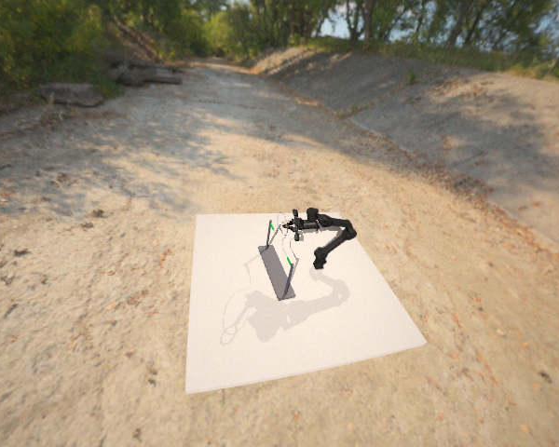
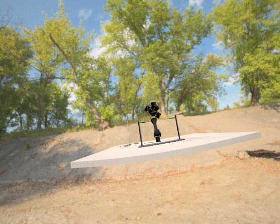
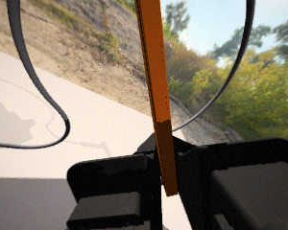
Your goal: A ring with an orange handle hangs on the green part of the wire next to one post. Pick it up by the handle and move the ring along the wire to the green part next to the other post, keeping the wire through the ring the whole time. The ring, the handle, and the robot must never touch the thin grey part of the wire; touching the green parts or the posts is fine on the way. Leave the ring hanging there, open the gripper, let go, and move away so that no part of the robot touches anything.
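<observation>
My gripper [image 1: 286, 225] [image 3: 158, 136] is shut on the orange handle [image 3: 155, 72] [image 2: 155, 106], high above the base between the posts. The handle is tilted in the exterior view. The ring is outside the wrist view and too small in the top and exterior views to tell its gap from the wire. The thin grey wire [image 2: 163, 118] [image 3: 38, 83] rises in a tall arch between the two green parts; in the wrist view it curves on both sides of the handle. One green part [image 1: 272, 226] [image 2: 172, 117] is by the far post, the other green part [image 1: 289, 261] [image 2: 142, 122] by the near post.
The far post [image 1: 268, 237] [image 2: 177, 127] and near post [image 1: 288, 281] [image 2: 140, 133] stand on a dark base strip [image 1: 276, 271]. A white slab [image 1: 222, 365] [image 2: 159, 156] carries the base and arm. Shadows of arm, wire and ring fall on it.
</observation>
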You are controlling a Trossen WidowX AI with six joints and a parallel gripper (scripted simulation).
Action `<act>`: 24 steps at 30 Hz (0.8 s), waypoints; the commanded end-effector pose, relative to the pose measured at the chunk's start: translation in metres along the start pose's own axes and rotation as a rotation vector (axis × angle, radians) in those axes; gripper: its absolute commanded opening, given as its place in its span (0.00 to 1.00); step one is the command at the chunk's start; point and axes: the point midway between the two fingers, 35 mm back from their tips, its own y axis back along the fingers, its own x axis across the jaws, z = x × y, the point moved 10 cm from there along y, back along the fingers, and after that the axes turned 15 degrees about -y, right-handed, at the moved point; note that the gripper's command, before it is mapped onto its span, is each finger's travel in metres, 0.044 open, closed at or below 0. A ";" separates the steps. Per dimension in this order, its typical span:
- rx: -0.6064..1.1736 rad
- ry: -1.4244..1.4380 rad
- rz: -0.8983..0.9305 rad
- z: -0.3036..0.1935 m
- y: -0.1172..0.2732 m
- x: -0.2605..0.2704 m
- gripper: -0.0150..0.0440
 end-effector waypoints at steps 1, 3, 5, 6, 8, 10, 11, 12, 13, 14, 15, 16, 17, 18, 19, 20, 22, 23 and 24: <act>-0.012 0.057 -0.027 -0.002 0.000 0.001 0.00; -0.019 0.080 -0.038 -0.002 0.000 0.001 0.00; -0.025 0.103 -0.049 -0.003 0.000 0.001 0.00; -0.028 0.114 -0.054 -0.003 0.000 0.001 0.00; -0.034 0.137 -0.065 -0.003 -0.001 0.001 0.00; -0.040 0.160 -0.076 -0.004 -0.001 0.001 0.00; -0.043 0.172 -0.081 -0.004 -0.001 0.001 0.00; -0.046 0.183 -0.087 -0.004 -0.001 0.001 0.00; -0.049 0.194 -0.092 -0.004 -0.001 0.001 0.00; -0.052 0.206 -0.098 -0.004 -0.001 0.001 0.00; -0.055 0.217 -0.103 -0.005 -0.001 0.001 0.00; -0.058 0.229 -0.109 -0.005 -0.001 0.001 0.00; -0.061 0.240 -0.114 -0.005 -0.001 0.002 0.00; -0.064 0.252 -0.120 -0.005 -0.001 0.002 0.00; -0.067 0.263 -0.125 -0.005 -0.001 0.002 0.00; -0.070 0.275 -0.130 -0.005 -0.001 0.002 0.00; -0.076 0.298 -0.141 -0.006 -0.002 0.002 0.00; -0.080 0.309 -0.147 -0.006 -0.002 0.002 0.00; -0.083 0.320 -0.152 -0.006 -0.002 0.002 0.00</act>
